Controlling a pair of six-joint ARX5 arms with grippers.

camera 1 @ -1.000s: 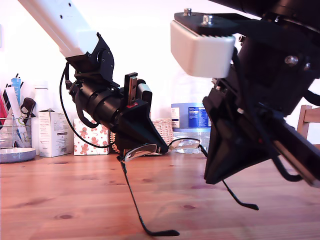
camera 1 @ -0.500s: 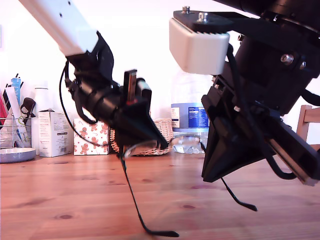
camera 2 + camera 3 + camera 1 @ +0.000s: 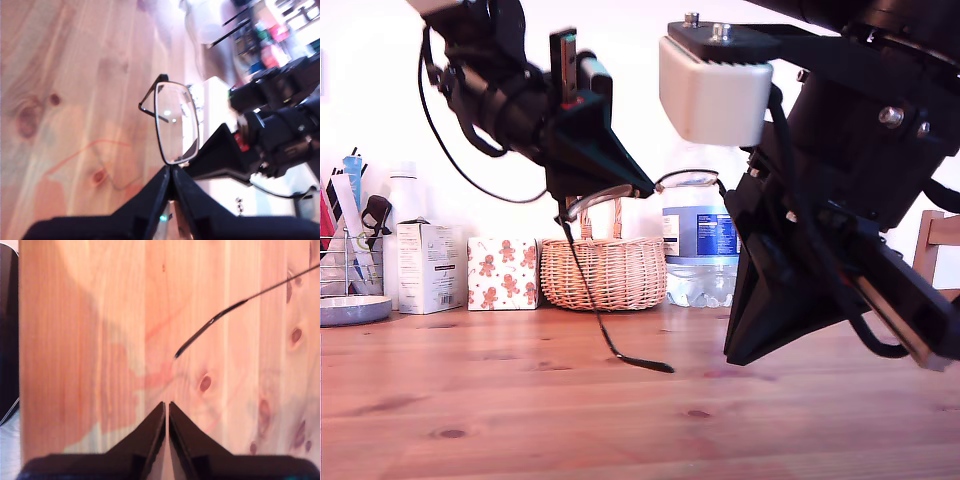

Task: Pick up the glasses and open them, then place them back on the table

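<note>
Black metal-framed glasses (image 3: 176,125) hang clamped in my first gripper (image 3: 170,170); my second gripper (image 3: 166,405) has its tool pressed together, empty.
Lower slowly so the slim temple arm (image 3: 585,290) at 6 o'clock meets the reddish wooden surface (image 3: 470,400) softly.

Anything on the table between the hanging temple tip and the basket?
No. In the exterior view bare table runs from the glasses temple tip to the wicker basket.

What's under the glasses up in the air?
Only the bare table lies under the glasses; one temple hangs down above it. The big arm in front hides their other side.
</note>
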